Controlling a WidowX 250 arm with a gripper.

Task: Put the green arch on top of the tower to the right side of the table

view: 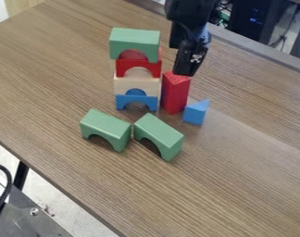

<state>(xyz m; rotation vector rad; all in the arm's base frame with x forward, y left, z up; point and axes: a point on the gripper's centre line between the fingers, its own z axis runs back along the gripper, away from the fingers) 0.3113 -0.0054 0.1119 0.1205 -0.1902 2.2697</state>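
Note:
The gripper (186,67) hangs from the top edge, just above and behind the upright red block (176,94), right of the tower. A green arch (134,39) tops the tower, over a red arch (153,68), a natural wood arch (122,85) and a blue arch (122,102) at the bottom. The openings of the stacked arches are empty. In front of the tower, two more green arches stand side by side on the table: one at left (107,124), one at right (160,133).
A blue triangular block (196,112) stands beside the red block's lower right. The wooden table (251,185) runs to a near edge at lower left, where dark equipment (22,217) and a cable show. More dark equipment is behind the far edge at top right.

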